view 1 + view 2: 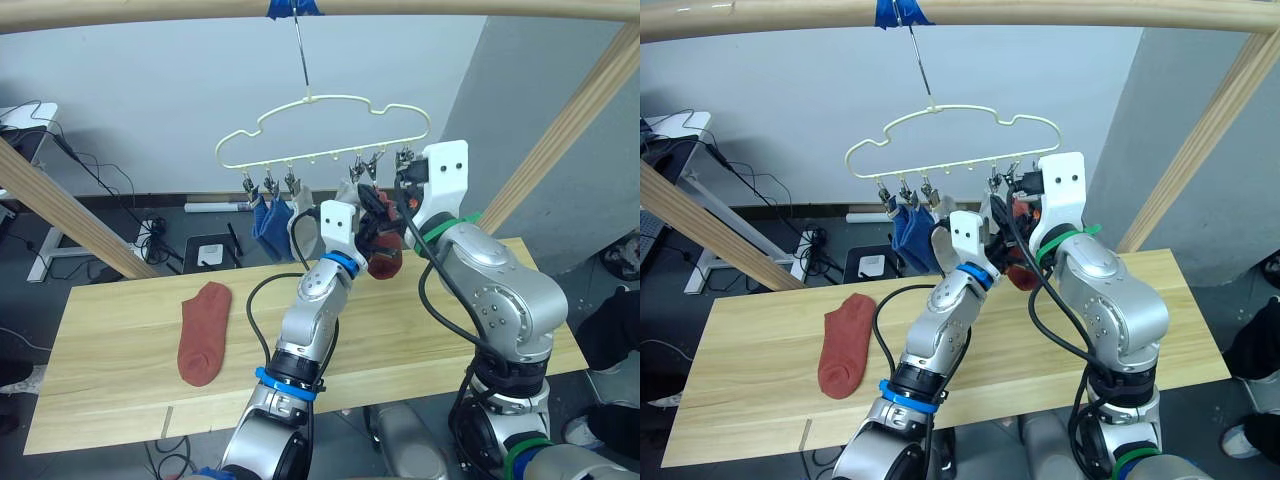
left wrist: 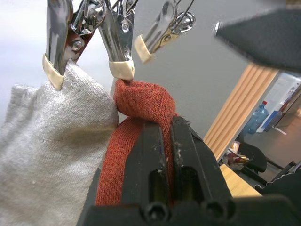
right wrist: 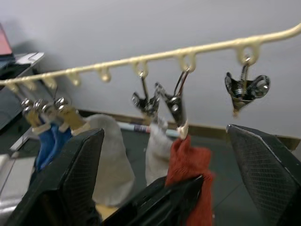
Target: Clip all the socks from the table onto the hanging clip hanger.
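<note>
The left gripper [image 2: 164, 155] is pinching a rust-red sock [image 2: 141, 101] up against a metal clip [image 2: 117, 47] at the center of the frame, beside a hanging grey sock [image 2: 51, 141]. The right gripper [image 3: 164, 155] is spreading wide just below the clip hanger [image 1: 320, 125]. Another rust-red sock [image 1: 203, 332] is lying flat on the table [image 1: 110, 330], lower left.

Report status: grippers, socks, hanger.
Left gripper shut on red sock at a clip. Right gripper open beside it. One red sock left on table. Nothing blocking.
</note>
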